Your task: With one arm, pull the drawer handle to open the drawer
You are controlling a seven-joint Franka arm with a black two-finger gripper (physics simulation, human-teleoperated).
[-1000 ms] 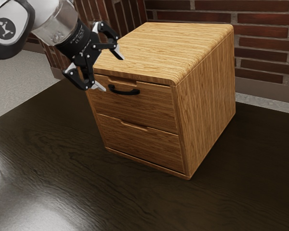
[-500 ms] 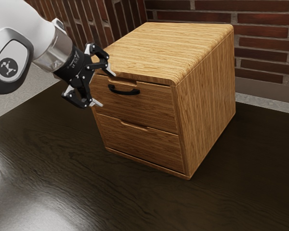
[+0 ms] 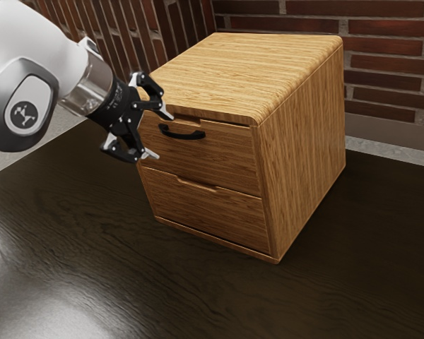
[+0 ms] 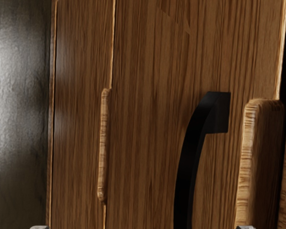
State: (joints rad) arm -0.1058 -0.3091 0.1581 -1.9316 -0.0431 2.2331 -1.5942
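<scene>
Gripper [image 3: 158, 134] jaws apart, handle [image 3: 182, 133] just ahead of tips, lined up to straddle it b4 clamping; drawer [image 3: 222, 155] unopened.

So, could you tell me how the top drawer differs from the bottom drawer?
The top drawer carries a black handle; the bottom drawer has only a wooden lip. The open hand sits at the top drawer's front, by the handle's end, while the bottom drawer has nothing near it. Both look shut and share the same wood grain.
</scene>
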